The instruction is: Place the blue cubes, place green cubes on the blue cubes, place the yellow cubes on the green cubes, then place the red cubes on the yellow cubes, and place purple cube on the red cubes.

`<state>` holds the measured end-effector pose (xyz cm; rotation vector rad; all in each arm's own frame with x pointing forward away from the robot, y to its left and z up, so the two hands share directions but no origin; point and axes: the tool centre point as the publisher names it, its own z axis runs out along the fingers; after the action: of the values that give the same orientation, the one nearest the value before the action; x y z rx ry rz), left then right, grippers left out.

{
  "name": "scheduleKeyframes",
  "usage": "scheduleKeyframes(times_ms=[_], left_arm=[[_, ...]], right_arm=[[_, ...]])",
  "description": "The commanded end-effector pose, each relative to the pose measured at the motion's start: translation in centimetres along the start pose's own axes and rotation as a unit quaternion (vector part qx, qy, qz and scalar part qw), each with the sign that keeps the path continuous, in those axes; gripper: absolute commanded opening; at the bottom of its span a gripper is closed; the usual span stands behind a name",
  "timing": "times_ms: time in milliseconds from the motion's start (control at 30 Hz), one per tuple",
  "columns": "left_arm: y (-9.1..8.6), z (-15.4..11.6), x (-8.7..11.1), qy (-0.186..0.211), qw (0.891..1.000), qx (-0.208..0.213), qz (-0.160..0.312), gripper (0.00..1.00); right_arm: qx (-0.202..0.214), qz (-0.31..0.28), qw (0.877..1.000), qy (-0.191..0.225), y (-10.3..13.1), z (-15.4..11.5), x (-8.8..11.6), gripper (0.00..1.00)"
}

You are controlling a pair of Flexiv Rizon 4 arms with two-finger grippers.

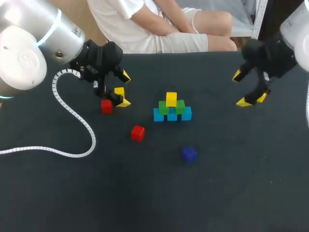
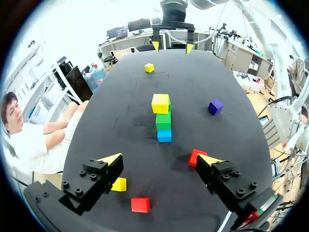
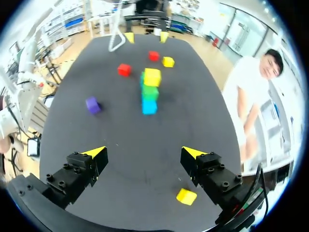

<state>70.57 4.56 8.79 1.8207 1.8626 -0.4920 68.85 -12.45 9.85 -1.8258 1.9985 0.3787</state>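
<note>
A matte black tabletop (image 1: pixel 231 183), smooth and even, carries small hard-edged cubes with flat, plain-coloured faces. In the middle stands a little pyramid: three blue cubes (image 1: pixel 172 116) side by side with small gaps between them, two green cubes (image 1: pixel 164 107) on top of them, and one stacked yellow cube (image 1: pixel 171 98) at the peak, sitting across the green pair. The nearer red cube (image 1: pixel 137 133) lies alone to the near left of the pyramid. The farther red cube (image 1: pixel 106 106) is further left, with a loose yellow cube (image 1: pixel 119 92) just beside it on its far right. The purple cube (image 1: pixel 189 154) (it looks almost blue from the head view) rests apart on the near side, slightly right of the pyramid. The left arm (image 1: pixel 29 43), a rounded silver casing, hangs its left jaws wide open above that left-hand red and yellow pair, gripping nothing, their wedge-shaped yellow fingertips (image 2: pixel 110 158) on black bolted fingers. A coiled white cable (image 1: pixel 77 116) snakes over the tabletop's left side. At the far right the right jaws are also spread open and bare, with a second loose yellow cube (image 3: pixel 186 196) lying on the tabletop just beside one finger.
</note>
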Motion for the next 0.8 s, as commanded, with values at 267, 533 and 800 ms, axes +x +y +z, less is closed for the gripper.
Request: scheduleKeyframes(times_ms=[267, 533, 800], left_arm=[[0.0, 0.0, 0.0, -0.001, 1.000, 0.001, 0.001, 1.00], [0.0, 0.0, 0.0, -0.001, 1.000, 0.001, 0.001, 1.00], [0.0, 0.0, 0.0, -0.001, 1.000, 0.001, 0.001, 1.00]], right_arm=[[0.076, 0.067, 0.995, 0.021, -1.2, -5.0, 5.4, 1.00], [0.085, 0.106, 0.988, 0.067, -2.0, -5.6, 9.0, 1.00], [0.086, 0.126, 0.984, 0.091, -3.3, -4.4, 9.3, 1.00]])
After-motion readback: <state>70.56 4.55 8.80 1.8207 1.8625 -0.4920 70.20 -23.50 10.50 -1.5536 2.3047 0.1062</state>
